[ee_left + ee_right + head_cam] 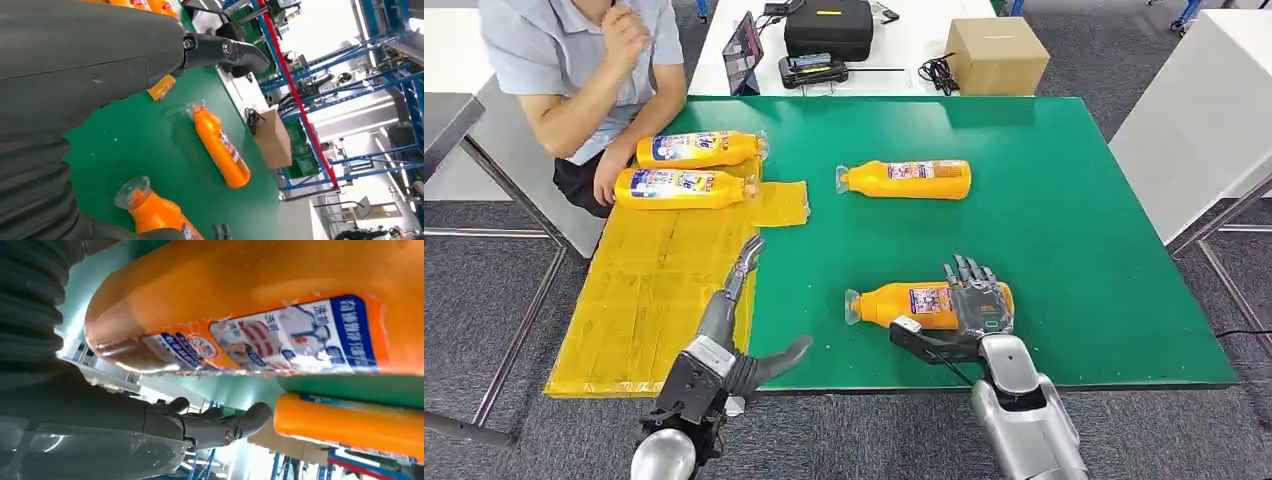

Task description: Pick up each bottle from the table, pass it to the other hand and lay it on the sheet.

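Two orange bottles point(699, 148) point(682, 188) lie on the yellow sheet point(649, 300) at its far end. A third bottle point(906, 179) point(220, 147) lies on the green table point(1074, 230) near the middle. A fourth bottle point(902, 303) point(155, 212) point(240, 305) lies on its side near the front edge. My right hand point(977, 300) sits over that bottle's base end, fingers point(215, 425) straight and thumb spread, not closed around it. My left hand point(742, 310) hovers open at the sheet's right edge, holding nothing.
A person sits at the table's far left, one hand point(609, 182) by the base of a bottle on the sheet. On the white table behind are a cardboard box point(996, 55) point(272, 140), a black case point(828, 27) and a tablet point(742, 52).
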